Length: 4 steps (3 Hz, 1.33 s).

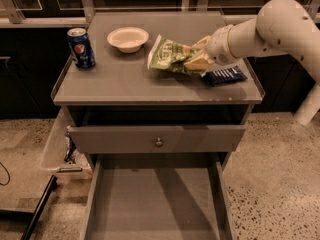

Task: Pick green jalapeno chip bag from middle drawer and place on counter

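So the green jalapeno chip bag (169, 55) is crinkly, shiny foil, pinched in the matte tan gripper (196, 61) above the counter (135, 86). Counter and middle drawer (155, 201) look smooth matte grey. The soda can (81, 48) is glossy metal, and the floor (272, 174) is speckled stone.

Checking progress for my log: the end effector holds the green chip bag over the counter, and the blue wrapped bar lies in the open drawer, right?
No. The end effector does hold the green jalapeno chip bag over the counter, but the dark-blue wrapped bar lies on that counter beside the bag, as the camera view shows.
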Available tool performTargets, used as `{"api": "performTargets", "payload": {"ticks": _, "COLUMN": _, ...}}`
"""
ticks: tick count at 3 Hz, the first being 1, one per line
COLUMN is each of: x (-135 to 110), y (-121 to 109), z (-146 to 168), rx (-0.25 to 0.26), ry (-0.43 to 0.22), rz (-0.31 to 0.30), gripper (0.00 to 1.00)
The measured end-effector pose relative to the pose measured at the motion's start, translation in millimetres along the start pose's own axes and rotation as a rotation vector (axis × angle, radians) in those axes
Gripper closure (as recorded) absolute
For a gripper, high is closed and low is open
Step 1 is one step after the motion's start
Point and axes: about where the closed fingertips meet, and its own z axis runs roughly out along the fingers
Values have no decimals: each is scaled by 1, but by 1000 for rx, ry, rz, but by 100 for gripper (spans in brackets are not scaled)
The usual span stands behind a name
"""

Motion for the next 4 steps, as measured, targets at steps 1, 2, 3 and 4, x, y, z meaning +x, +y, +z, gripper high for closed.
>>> {"api": "performTargets", "payload": {"ticks": 1, "x": 0, "y": 0, "z": 0, "rx": 0, "ry": 1, "rz": 0, "gripper": 84}}
{"api": "performTargets", "payload": {"ticks": 2, "x": 0, "y": 0, "z": 0, "rx": 0, "ry": 1, "rz": 0, "gripper": 60}}
{"api": "performTargets", "payload": {"ticks": 3, "x": 0, "y": 0, "z": 0, "rx": 0, "ry": 1, "rz": 0, "gripper": 36}}
{"api": "performTargets", "payload": {"ticks": 4, "x": 0, "y": 0, "z": 0, "rx": 0, "ry": 1, "rz": 0, "gripper": 13}}
